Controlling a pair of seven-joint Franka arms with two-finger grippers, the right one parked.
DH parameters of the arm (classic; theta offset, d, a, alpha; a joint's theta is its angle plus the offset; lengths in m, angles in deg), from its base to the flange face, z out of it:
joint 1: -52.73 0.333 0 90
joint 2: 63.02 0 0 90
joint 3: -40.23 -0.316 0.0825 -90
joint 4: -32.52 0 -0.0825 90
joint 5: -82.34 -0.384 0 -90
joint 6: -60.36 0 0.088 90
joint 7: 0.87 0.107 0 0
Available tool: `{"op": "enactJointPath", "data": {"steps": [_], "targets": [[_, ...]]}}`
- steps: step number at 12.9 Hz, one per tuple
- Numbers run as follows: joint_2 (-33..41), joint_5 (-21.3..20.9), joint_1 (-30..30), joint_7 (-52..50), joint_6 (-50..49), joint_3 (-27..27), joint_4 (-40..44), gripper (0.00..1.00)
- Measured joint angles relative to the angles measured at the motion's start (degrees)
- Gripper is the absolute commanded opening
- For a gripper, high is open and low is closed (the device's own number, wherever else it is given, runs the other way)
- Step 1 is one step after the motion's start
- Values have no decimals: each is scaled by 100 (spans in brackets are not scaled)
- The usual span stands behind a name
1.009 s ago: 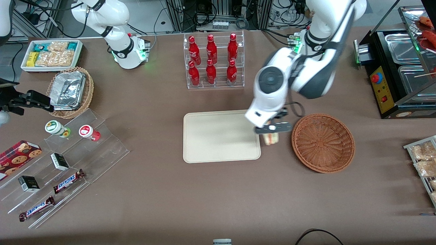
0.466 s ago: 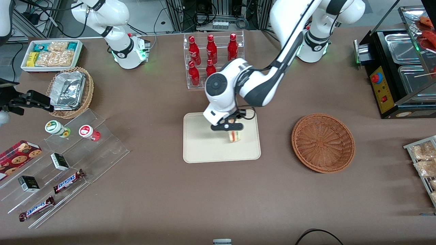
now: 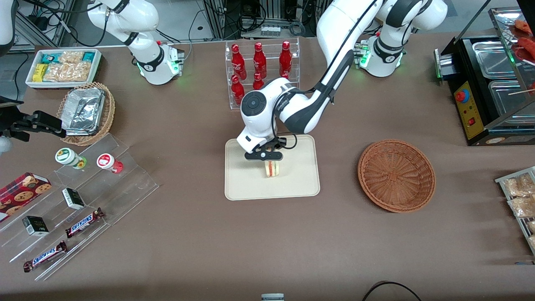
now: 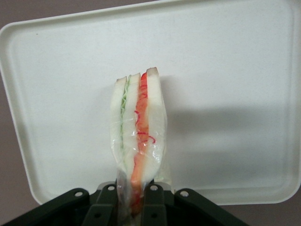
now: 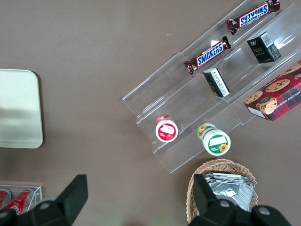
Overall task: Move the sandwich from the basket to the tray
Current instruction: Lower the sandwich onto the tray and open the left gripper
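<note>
Sandwich (image 3: 272, 168) held over tray (image 3: 242, 184), gripped by tool (image 3: 264, 156).

Tool's 2 fingers (image 4: 153, 207) clamp the wedge upright above the tray's middle; wicker basket (image 3: 396, 174) sits apart, toward the working arm's end of the counter (image 3: 267, 242).

Sandwich (image 4: 138, 136): white bread, red and green filling stripes. Tray (image 3: 246, 184) cream-beige, basket (image 3: 396, 175) reddish-brown weave. Tool (image 3: 267, 156) black, bench (image 3: 267, 234) brown.

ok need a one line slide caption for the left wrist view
Left arm's gripper shut on a triangular white-bread sandwich with red and green filling, held over the flat cream-beige tray.
</note>
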Motion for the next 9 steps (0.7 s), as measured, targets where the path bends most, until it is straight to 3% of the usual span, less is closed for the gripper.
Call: {"op": "enactJointPath", "data": {"steps": [6, 7, 8, 9], "targets": [[-264, -165, -52, 0, 249, -4, -7, 0], [-283, -169, -57, 0, 252, -6, -7, 15], [-296, -173, -58, 0, 255, -6, -7, 88], [-301, -175, -59, 0, 258, -6, -7, 100]]}}
